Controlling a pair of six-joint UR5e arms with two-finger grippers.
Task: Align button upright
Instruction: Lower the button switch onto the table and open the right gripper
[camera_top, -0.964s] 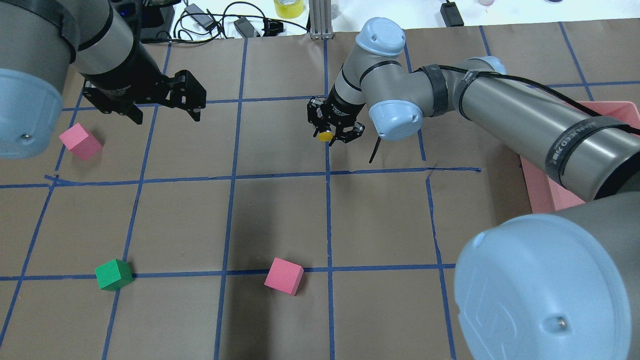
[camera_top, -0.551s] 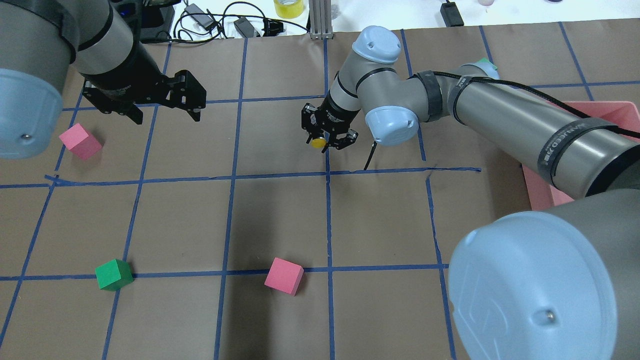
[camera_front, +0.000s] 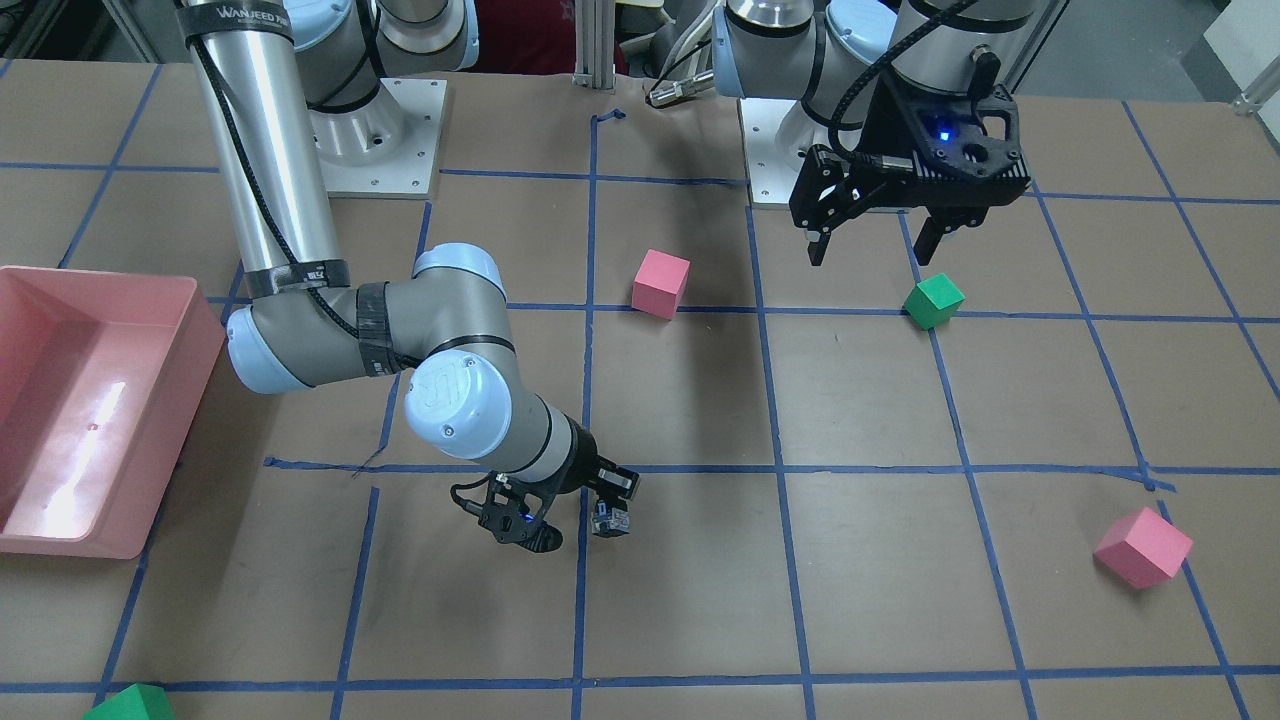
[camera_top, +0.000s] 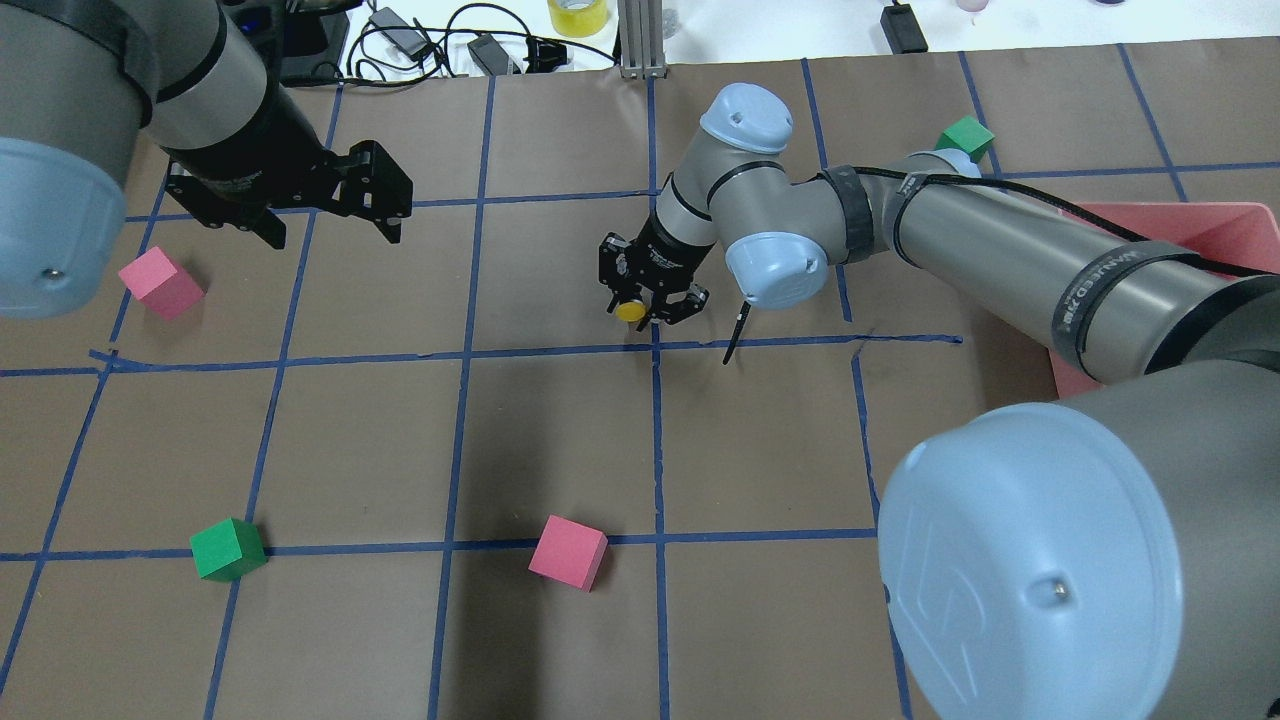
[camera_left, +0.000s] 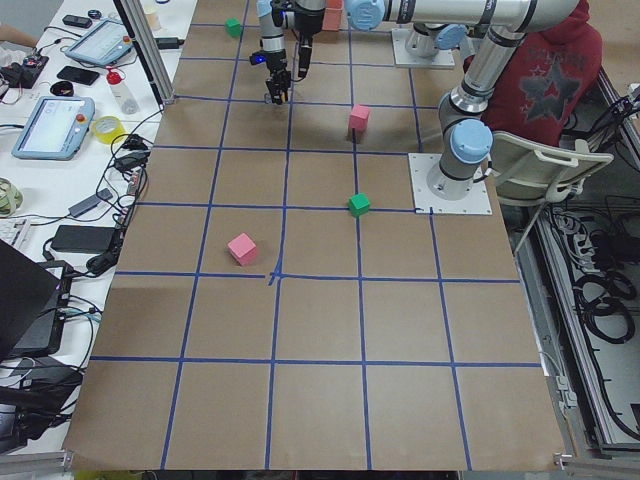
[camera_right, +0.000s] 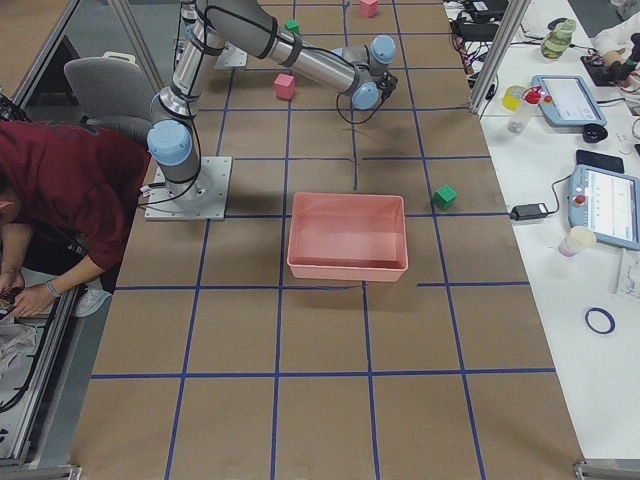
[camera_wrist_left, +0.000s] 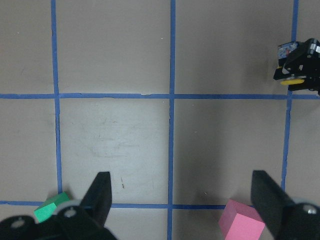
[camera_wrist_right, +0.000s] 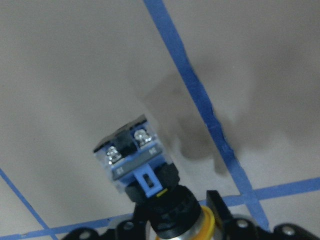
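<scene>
My right gripper (camera_top: 645, 303) is shut on the button (camera_top: 630, 311), near the middle of the table beside a crossing of blue tape lines. The yellow cap shows from overhead. In the right wrist view the button (camera_wrist_right: 142, 162) hangs with its silvery-blue block base toward the paper and its black body and yellow cap between the fingers, a little tilted. The base (camera_front: 608, 520) seems just above the paper. My left gripper (camera_top: 330, 230) is open and empty, held above the table far to the left; it also shows in the front view (camera_front: 870, 245).
A pink cube (camera_top: 160, 283) lies below the left gripper. Another pink cube (camera_top: 567, 552) and a green cube (camera_top: 228, 549) lie nearer my base. A second green cube (camera_top: 966, 135) is far right. A pink bin (camera_top: 1235, 228) stands at the right edge.
My right gripper has carried the button a short way left and nearer my base, turning at the wrist and coming lower. The left arm has not moved.
</scene>
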